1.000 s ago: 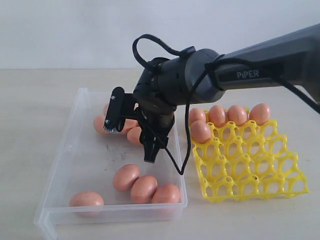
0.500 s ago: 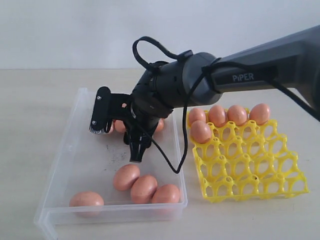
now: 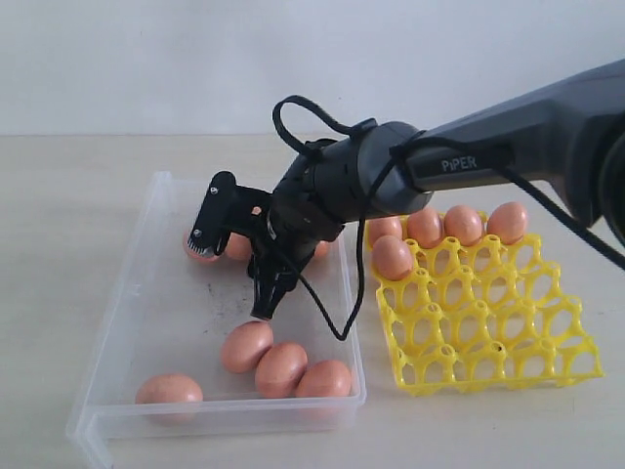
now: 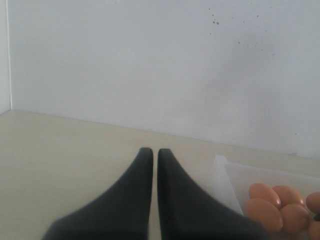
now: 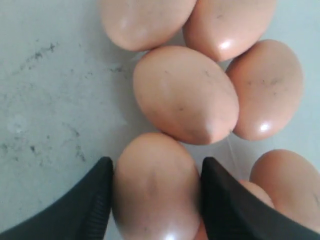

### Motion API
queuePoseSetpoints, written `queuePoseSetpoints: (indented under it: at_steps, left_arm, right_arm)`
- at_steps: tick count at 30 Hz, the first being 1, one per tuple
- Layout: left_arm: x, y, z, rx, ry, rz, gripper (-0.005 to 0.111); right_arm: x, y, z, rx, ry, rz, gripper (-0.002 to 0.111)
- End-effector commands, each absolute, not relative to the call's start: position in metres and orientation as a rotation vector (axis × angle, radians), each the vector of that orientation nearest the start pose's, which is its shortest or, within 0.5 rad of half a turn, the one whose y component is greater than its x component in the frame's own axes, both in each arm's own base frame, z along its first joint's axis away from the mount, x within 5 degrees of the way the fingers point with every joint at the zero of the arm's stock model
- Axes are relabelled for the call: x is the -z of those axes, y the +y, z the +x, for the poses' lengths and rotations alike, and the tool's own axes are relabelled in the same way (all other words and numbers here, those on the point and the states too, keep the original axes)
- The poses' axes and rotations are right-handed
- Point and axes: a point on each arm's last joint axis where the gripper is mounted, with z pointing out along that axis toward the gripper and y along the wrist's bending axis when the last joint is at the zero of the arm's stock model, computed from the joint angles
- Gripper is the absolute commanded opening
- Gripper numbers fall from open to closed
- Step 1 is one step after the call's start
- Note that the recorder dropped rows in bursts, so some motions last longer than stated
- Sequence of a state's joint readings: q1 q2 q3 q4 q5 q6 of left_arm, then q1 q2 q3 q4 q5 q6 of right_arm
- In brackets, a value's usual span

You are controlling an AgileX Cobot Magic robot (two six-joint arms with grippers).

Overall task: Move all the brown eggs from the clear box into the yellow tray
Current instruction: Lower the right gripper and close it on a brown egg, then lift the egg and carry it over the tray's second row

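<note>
My right gripper (image 3: 232, 276) reaches down into the far end of the clear box (image 3: 146, 244). In the right wrist view its two black fingers (image 5: 95, 200) press on either side of one brown egg (image 5: 156, 190), which lies on the box floor among several other eggs (image 5: 185, 95). More brown eggs (image 3: 281, 367) lie near the box's front wall. The yellow tray (image 3: 488, 332) stands right of the box with several eggs (image 3: 425, 227) in its far cups. My left gripper (image 4: 151, 150) is shut and empty, off to the side of the box (image 4: 222, 175).
The box floor (image 5: 45, 100) carries dark smudges. A black cable (image 3: 337, 322) loops down from the right wrist over the box's right wall. A pale wall stands behind the beige table (image 3: 59, 195).
The right gripper has swung left and sunk toward the far cluster of eggs, and its fingers have narrowed onto one egg. The eggs at the front and in the tray have not moved.
</note>
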State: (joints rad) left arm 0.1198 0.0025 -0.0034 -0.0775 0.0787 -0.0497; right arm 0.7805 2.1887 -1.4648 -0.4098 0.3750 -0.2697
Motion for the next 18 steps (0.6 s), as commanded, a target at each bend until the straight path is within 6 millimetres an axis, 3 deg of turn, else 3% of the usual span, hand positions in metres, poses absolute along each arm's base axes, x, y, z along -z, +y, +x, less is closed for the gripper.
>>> queuePoseSetpoints:
  at_steps: [1,3,7,11,13,18]
  left_arm:
    - [-0.206,0.006,0.056,0.026,1.548,-0.199,0.004]
    - [-0.206,0.006,0.056,0.026,1.548,-0.199,0.004]
    - [-0.206,0.006,0.056,0.026,1.546,-0.199,0.004]
    - [-0.206,0.006,0.056,0.026,1.546,-0.199,0.004]
    - [-0.206,0.006,0.056,0.026,1.546,-0.199,0.004]
    - [-0.206,0.006,0.056,0.026,1.548,-0.199,0.004]
  right_arm:
    - [-0.128,0.316,0.338,0.097,1.959,-1.563,0.000]
    - [-0.141,0.318,0.339,0.042,1.963,-1.462,0.000]
    - [-0.189,0.317,0.336,-0.053,1.946,-1.272,0.000]
    - [-0.215,0.311,0.323,-0.221,1.904,-1.095,0.000]
    - [-0.223,0.302,0.312,-0.311,1.833,-1.042,0.000]
    - [-0.237,0.257,0.298,-0.413,1.814,-0.865,0.000]
